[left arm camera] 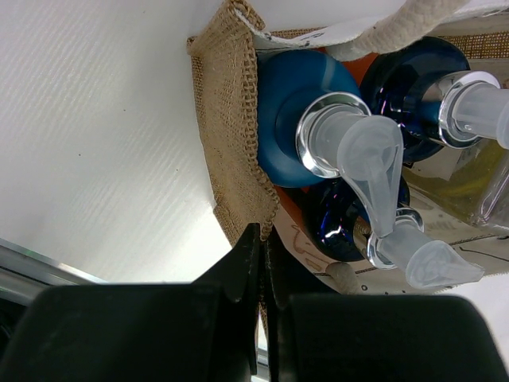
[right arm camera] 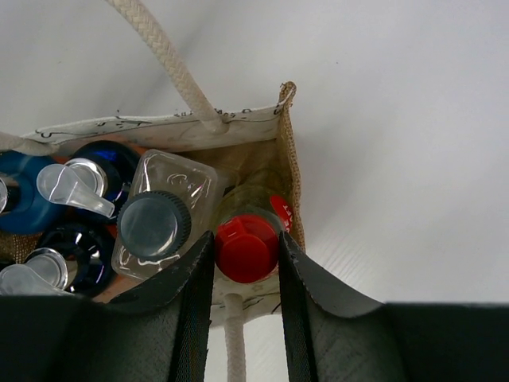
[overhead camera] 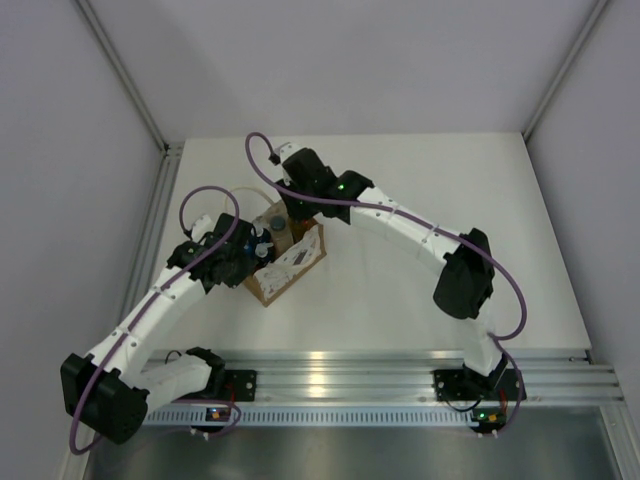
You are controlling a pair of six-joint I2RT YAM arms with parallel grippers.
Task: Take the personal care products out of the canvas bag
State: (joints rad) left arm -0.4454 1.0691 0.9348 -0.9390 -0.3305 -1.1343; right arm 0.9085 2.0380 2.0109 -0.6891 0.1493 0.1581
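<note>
A: Pose of left arm point(overhead camera: 150, 310)?
B: Out to the left from the near base, folded at the elbow, then forward and inward. At left gripper point(left arm camera: 262, 239): closed tight, pinching the canvas bag point(left arm camera: 231, 143) at its edge.
A: Same for right arm point(overhead camera: 400, 222)?
B: Up from the near-right base, folded at the elbow, then far leftward, wrist tipped down. At right gripper point(right arm camera: 246, 239): clamped on the red-capped bottle point(right arm camera: 248, 259), pressing its cap from both sides.

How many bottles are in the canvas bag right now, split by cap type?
Blue dome-topped bottles with clear pump nozzles: 3
Yellow bottle with red screw cap: 1
Clear square bottle with dark ribbed cap: 1
Total: 5, all inside the tan woven canvas bag.
</note>
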